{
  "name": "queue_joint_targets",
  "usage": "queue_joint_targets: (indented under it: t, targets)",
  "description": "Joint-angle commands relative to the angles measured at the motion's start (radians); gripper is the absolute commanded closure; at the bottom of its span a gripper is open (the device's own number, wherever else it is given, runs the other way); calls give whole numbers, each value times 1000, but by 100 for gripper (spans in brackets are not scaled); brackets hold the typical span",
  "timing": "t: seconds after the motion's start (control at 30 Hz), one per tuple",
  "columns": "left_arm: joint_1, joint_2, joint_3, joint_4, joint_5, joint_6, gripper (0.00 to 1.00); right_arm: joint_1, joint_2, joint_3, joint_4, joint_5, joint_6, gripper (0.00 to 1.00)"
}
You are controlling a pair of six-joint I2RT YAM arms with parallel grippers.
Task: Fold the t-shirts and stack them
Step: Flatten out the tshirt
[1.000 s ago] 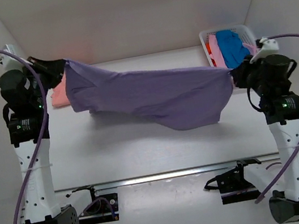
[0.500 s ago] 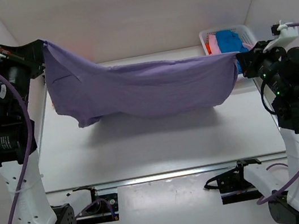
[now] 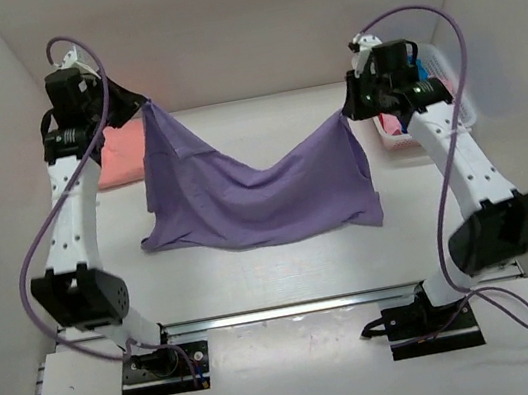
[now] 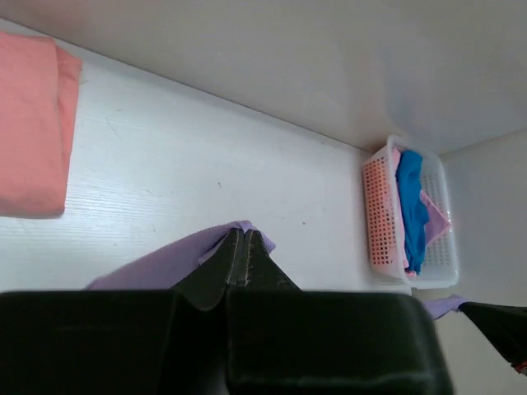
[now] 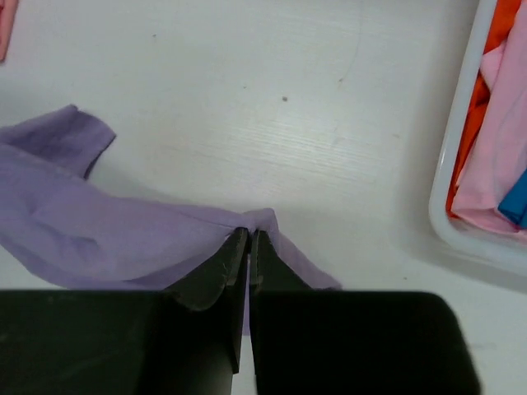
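The lavender-purple t-shirt (image 3: 253,194) hangs between both arms, sagging in the middle, its lower edge resting on the table. My left gripper (image 3: 145,106) is shut on its upper left corner; the wrist view shows purple cloth (image 4: 177,259) pinched at the left gripper's tips (image 4: 244,234). My right gripper (image 3: 344,115) is shut on the upper right corner, with the cloth (image 5: 99,239) bunched at the right gripper's tips (image 5: 249,234). A folded salmon-pink t-shirt (image 3: 119,157) lies flat at the back left (image 4: 29,123). Blue (image 4: 412,206), pink (image 5: 494,156) and orange (image 5: 471,132) t-shirts sit in the basket.
The white lattice basket (image 3: 454,90) stands at the back right, behind the right arm, its rim (image 5: 449,177) near the right gripper. White walls close in the back and both sides. The arm bases and a rail (image 3: 292,306) run along the near edge.
Both arms reached forward over the table and came closer together. The purple shirt, stretched taut before, now sags in the middle and its lower edge has dropped onto the table.
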Motion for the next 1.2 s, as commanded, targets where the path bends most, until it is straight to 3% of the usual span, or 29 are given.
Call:
queue_joint_targets:
  t: [0.0, 0.07, 0.13, 0.2, 0.27, 0.37, 0.5, 0.53, 0.63, 0.8, 0.9, 1.17]
  targets:
    - [51, 37, 192, 7, 47, 25, 100, -15, 49, 208, 70, 67, -26, 100]
    - [59, 80, 385, -14, -3, 37, 100, -6, 74, 393, 53, 102, -32, 100]
    - [40, 54, 479, 6, -107, 54, 100, -15, 95, 538, 41, 81, -21, 100]
    - [60, 8, 511, 64, -103, 18, 100, -30, 155, 749, -13, 32, -6, 100]
    - [76, -17, 513, 79, -89, 8, 100, -52, 171, 776, -4, 1, 5, 100]
    - [44, -84, 368, 61, -100, 42, 100, -105, 126, 611, 30, -68, 25, 100]
    - [15, -357, -177, 180, -66, 10, 100, -118, 42, 265, 41, -91, -14, 99]
    - [13, -441, -256, 228, -56, -2, 100, -119, 2, 149, 50, -94, -21, 100]
    - [-22, -615, -575, 190, -30, -4, 100, -107, -114, -114, 55, -71, -18, 100]
    - [-81, -856, -798, 81, -46, -1, 100, -119, -314, -368, -2, -91, -1, 100]
    - [-139, -879, -702, 27, -135, 16, 100, -102, -400, -365, -39, -71, 0, 100]
    - [-174, -755, -296, -14, -203, 93, 100, -90, -460, -94, -51, -116, 51, 100]
